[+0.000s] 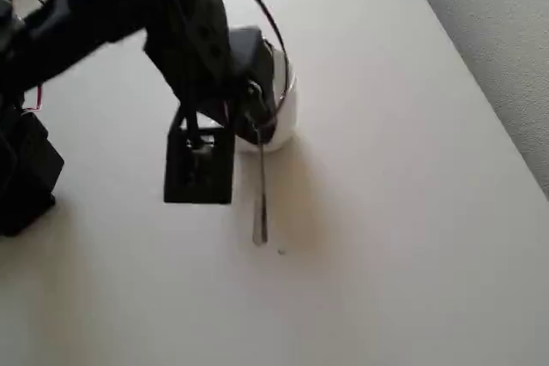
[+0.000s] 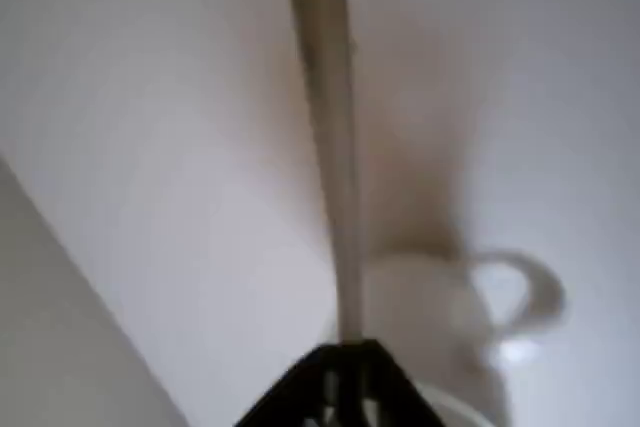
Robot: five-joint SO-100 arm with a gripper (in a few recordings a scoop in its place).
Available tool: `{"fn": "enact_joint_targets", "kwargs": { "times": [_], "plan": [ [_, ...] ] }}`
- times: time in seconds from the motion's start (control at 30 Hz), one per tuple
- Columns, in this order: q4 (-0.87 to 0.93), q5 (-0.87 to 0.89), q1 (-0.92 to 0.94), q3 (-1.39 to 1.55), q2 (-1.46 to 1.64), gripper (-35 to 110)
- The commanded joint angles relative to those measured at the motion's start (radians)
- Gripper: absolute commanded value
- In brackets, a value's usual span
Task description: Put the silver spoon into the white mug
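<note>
The black gripper (image 1: 255, 124) hangs over the white mug (image 1: 286, 111) and is shut on the silver spoon (image 1: 259, 188). The spoon's slim handle sticks out from the jaws toward the near side of the table, held above the surface. The arm hides the spoon's bowl and most of the mug. In the wrist view the spoon handle (image 2: 330, 127) runs up from the black fingertips (image 2: 345, 387) at the bottom edge, blurred. The mug (image 2: 425, 322) sits just beyond them, its looped handle on the right.
The pale table (image 1: 386, 237) stretches open to the right and front of the mug. Its right edge runs diagonally against a grey wall (image 1: 506, 32). The arm's black base (image 1: 26, 169) stands at the left edge.
</note>
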Motion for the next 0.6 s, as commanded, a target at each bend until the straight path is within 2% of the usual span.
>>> {"fn": "enact_joint_targets", "kwargs": {
  "times": [0.0,0.27,0.57],
  "plan": [
    [-0.002,0.000,-0.115,0.138,0.183,-2],
    [-0.008,0.011,-0.209,0.195,0.187,-2],
    [-0.054,-0.002,-0.201,0.193,0.121,-2]
  ]
}}
